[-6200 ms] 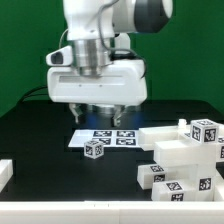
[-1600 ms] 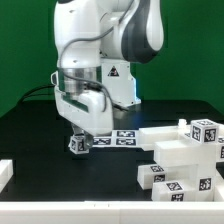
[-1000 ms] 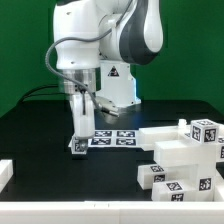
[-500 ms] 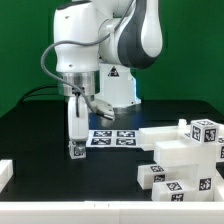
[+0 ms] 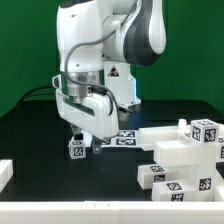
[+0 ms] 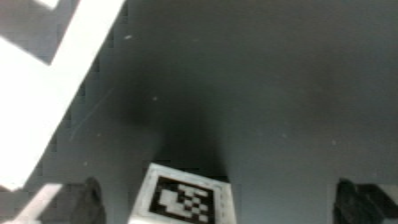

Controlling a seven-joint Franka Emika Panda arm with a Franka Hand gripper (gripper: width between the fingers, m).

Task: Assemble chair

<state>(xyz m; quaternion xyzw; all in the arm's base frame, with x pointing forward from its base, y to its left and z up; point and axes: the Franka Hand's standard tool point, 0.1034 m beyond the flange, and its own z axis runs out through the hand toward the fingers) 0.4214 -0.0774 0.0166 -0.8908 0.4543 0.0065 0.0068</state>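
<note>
A small white cube (image 5: 77, 148) bearing a black-and-white tag sits on the black desk (image 5: 40, 150), apart from the stacked chair parts (image 5: 180, 155). The end effector (image 6: 221, 195) hangs over it, fingers spread, seemingly not touching.

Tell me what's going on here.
A Franka arm is working on a small white tagged cube that lies on the black table, just off the marker board. Its end effector hangs right over the cube. The jaws are open with the cube between them, not gripped. The other white chair parts sit clustered at the exterior view's right, apart from this cube.
</note>
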